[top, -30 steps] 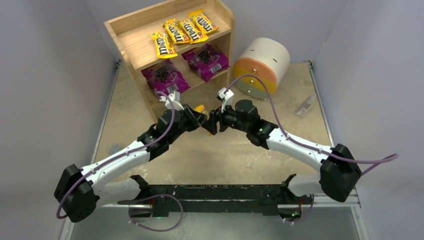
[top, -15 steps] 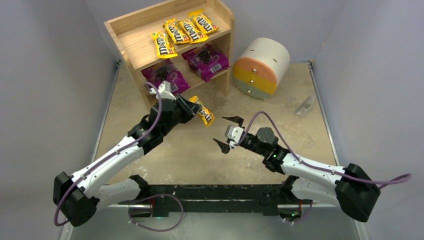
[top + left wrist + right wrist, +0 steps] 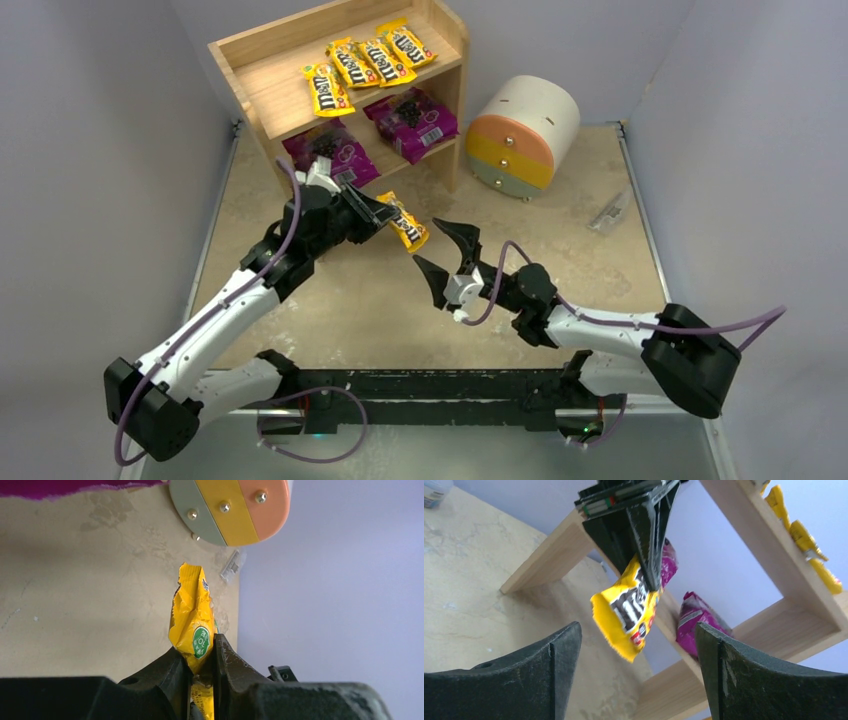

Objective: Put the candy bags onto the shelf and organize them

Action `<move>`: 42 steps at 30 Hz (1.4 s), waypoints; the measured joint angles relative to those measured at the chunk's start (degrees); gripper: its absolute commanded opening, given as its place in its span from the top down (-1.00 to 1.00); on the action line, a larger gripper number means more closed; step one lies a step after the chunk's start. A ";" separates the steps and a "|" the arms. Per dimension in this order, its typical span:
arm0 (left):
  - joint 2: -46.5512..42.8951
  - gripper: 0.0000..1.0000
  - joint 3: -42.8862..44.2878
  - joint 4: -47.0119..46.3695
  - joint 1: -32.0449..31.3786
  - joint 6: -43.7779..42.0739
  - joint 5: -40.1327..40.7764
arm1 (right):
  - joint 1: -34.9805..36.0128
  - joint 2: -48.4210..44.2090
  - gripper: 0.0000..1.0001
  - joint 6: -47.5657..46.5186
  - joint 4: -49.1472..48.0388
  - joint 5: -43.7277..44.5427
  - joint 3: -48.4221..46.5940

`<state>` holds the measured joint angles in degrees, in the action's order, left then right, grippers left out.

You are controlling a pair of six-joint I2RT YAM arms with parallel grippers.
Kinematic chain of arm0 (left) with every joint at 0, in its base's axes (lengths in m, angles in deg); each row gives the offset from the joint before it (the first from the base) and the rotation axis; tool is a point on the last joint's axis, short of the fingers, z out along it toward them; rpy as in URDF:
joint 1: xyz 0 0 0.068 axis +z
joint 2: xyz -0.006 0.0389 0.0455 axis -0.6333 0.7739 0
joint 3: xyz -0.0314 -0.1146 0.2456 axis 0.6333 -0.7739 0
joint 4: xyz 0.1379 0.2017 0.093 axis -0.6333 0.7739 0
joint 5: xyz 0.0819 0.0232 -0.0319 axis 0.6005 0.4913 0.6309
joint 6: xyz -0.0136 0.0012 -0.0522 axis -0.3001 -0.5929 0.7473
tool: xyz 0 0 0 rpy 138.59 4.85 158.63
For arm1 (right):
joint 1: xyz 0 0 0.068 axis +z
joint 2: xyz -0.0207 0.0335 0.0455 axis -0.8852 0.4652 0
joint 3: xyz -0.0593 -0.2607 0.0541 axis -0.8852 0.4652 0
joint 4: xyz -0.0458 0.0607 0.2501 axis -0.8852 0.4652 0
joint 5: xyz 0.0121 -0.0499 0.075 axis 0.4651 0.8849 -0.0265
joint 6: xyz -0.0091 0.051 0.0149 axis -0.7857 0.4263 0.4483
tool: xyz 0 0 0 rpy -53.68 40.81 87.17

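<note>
My left gripper [image 3: 378,213] is shut on one end of a yellow M&M's packet [image 3: 405,222], held in the air just in front of the wooden shelf [image 3: 255,70]; the pinch shows close up in the left wrist view [image 3: 192,625]. My right gripper [image 3: 447,253] is open and empty, below and right of the packet, which hangs between its fingers in the right wrist view [image 3: 626,612]. Several yellow packets [image 3: 365,62] lie on the upper tier. Two magenta bags [image 3: 410,120] [image 3: 328,152] lie on the lower tier.
A round white drum with orange, yellow and green drawers [image 3: 522,130] stands right of the shelf. A small clear item [image 3: 608,213] lies by the right wall. Grey walls close in both sides.
The right gripper opened wider and drew back from the yellow packet toward the near edge, then tilted up. The left gripper carried the packet up and left toward the shelf.
</note>
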<state>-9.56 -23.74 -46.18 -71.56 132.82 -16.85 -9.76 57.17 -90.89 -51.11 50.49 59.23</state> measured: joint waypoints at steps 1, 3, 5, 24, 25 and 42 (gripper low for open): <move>0.24 1.00 0.00 0.00 0.02 0.04 -0.63 | 0.00 0.17 -0.61 -0.55 -0.09 -0.22 -0.33; 0.66 1.00 0.00 0.00 0.02 0.35 -2.19 | 0.02 0.39 -0.54 -2.25 0.39 -0.50 -1.57; 0.72 1.00 0.00 -0.07 0.04 1.09 -3.50 | 0.07 0.37 -0.51 -3.93 1.77 -0.66 -2.99; 1.11 1.00 -0.02 -1.97 0.76 2.95 -9.25 | 0.26 -0.04 0.60 -9.49 10.40 -0.11 -5.97; 1.18 0.96 -0.02 -1.99 0.76 2.95 -9.31 | 0.26 0.04 0.66 -9.51 10.32 -0.13 -5.99; -11.21 -0.82 0.02 6.64 0.76 -9.57 1.68 | 0.26 -5.03 0.78 -8.66 21.57 4.66 -10.64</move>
<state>-20.77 -23.71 -39.54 -70.80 123.25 -15.17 -9.50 52.14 -99.54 -29.54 55.15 48.59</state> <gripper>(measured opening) 0.892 0.209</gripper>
